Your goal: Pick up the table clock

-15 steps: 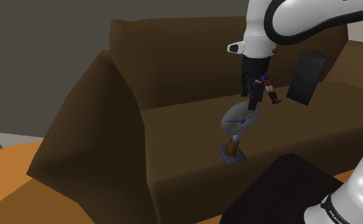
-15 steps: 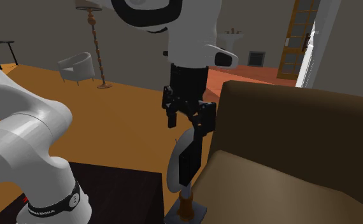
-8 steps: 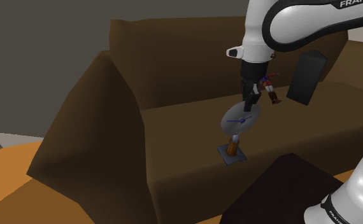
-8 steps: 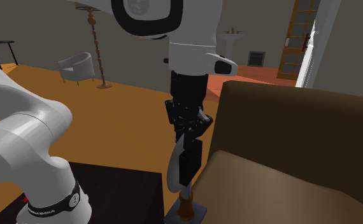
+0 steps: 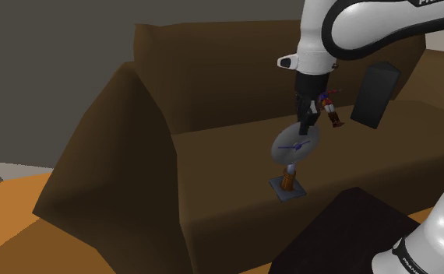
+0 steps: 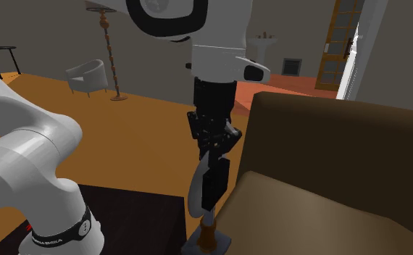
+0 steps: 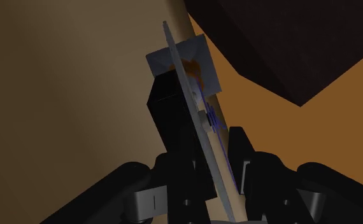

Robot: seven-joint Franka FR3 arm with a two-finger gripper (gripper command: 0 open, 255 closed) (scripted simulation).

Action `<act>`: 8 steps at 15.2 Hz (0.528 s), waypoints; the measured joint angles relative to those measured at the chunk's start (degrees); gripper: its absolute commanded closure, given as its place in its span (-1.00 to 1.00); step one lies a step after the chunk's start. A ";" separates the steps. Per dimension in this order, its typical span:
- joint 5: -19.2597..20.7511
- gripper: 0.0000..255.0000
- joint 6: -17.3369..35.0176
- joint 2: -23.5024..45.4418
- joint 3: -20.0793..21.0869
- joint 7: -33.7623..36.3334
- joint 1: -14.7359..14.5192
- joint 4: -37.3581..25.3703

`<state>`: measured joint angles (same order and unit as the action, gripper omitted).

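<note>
In the shoulder view, the gripper [image 5: 307, 124] comes down from above onto the top rim of the table clock [image 5: 294, 145], a grey dial with blue hands on a brown stem and a square grey base. The clock is over the front edge of the brown sofa [image 5: 127, 132] seat. A black box [image 5: 375, 93] and a small figurine [image 5: 329, 106] lie further back.

In the second exterior view, the clock [image 6: 195, 194] appears edge-on beneath the gripper [image 6: 211, 153], beside the sofa [image 6: 321, 138]. A floor lamp [image 6: 109, 52] and an armchair [image 6: 86, 74] stand far behind.

In the wrist view, the fingers [image 7: 181, 167] stand narrowly apart, clasping the thin dial [image 7: 198, 105] between them.
</note>
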<state>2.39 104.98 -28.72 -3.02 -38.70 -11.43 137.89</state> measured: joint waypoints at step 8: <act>-0.16 1.00 -6.10 -0.61 0.22 0.02 -0.08 -5.49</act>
<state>2.23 98.87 -29.33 -2.80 -38.68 -11.51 132.40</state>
